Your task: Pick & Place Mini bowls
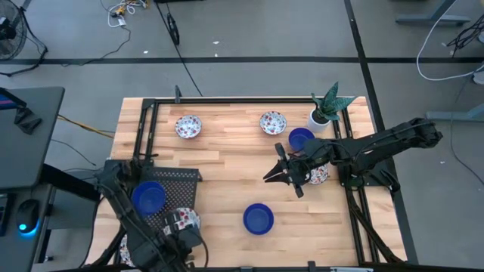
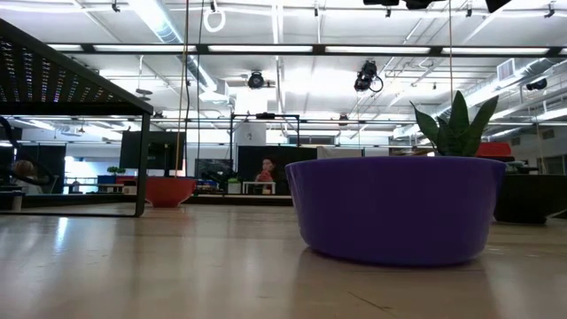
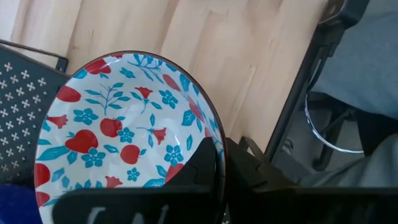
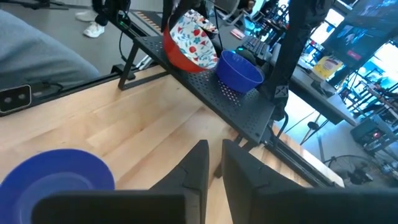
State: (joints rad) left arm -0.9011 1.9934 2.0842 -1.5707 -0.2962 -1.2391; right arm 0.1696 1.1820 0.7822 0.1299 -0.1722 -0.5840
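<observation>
The high view looks straight down on the whole table (image 1: 227, 162) and both arms. The low view sits at table-top height, facing level into the room, very near a blue bowl (image 2: 394, 208), probably the one nearest the front edge (image 1: 258, 219). The left wrist view looks down, close over a floral bowl (image 3: 118, 134) at the black rack (image 3: 22, 109). The right wrist view faces across the table toward that rack (image 4: 211, 93), sharing the bowl (image 4: 191, 37).

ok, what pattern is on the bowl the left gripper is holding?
Red fruit and blue flowers on white; the left gripper pinches the bowl rim. Clearest in the left wrist view.
</observation>
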